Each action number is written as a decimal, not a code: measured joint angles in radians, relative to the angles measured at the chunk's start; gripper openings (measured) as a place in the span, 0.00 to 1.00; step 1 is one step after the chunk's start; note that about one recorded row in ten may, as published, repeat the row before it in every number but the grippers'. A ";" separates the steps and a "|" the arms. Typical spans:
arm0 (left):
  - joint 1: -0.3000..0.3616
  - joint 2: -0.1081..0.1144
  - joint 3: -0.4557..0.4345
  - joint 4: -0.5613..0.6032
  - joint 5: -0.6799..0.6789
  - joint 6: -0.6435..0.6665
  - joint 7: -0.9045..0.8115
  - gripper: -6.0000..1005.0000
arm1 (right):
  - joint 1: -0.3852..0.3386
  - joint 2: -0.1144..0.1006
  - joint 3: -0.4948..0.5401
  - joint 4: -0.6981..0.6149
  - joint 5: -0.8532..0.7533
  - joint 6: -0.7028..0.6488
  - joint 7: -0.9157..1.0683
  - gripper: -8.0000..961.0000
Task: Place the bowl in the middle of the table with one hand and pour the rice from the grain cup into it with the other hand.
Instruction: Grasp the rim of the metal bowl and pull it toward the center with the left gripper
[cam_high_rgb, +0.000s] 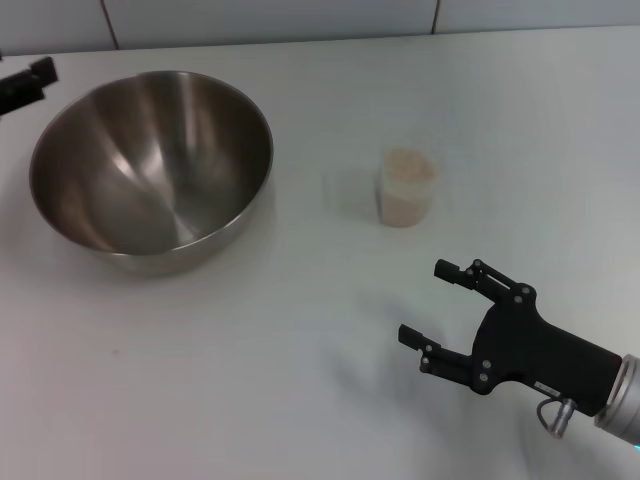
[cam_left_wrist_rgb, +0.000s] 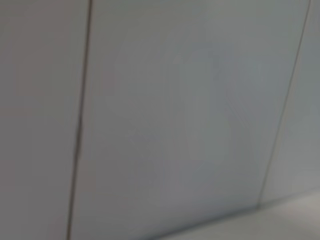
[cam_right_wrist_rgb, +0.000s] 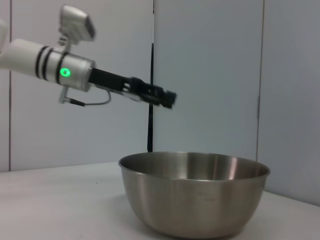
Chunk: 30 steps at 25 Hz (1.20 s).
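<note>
The steel bowl (cam_high_rgb: 150, 170) stands empty on the left part of the white table (cam_high_rgb: 250, 380). It also shows in the right wrist view (cam_right_wrist_rgb: 195, 200). The clear grain cup (cam_high_rgb: 408, 188) stands upright right of the bowl, filled with pale rice (cam_high_rgb: 406, 163). My right gripper (cam_high_rgb: 422, 300) is open and empty at the front right, a short way in front of the cup and pointing left, past the front of it. My left gripper (cam_high_rgb: 25, 85) is at the far left edge beside the bowl's rim, raised above the bowl in the right wrist view (cam_right_wrist_rgb: 160, 96). The left wrist view shows none of these.
A grey panelled wall (cam_left_wrist_rgb: 160, 120) with dark seams runs along the table's far edge. White tabletop lies between the bowl and the cup and in front of both.
</note>
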 joint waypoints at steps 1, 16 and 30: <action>-0.027 0.000 0.027 0.016 0.077 -0.026 -0.064 0.79 | 0.001 0.000 0.000 0.001 0.000 0.000 0.000 0.86; -0.121 -0.003 0.118 0.024 0.421 -0.146 -0.297 0.77 | 0.002 -0.001 -0.001 0.001 0.000 0.000 0.002 0.86; -0.147 -0.003 0.203 0.006 0.514 -0.184 -0.381 0.75 | 0.002 -0.001 -0.002 0.000 0.000 -0.001 0.002 0.86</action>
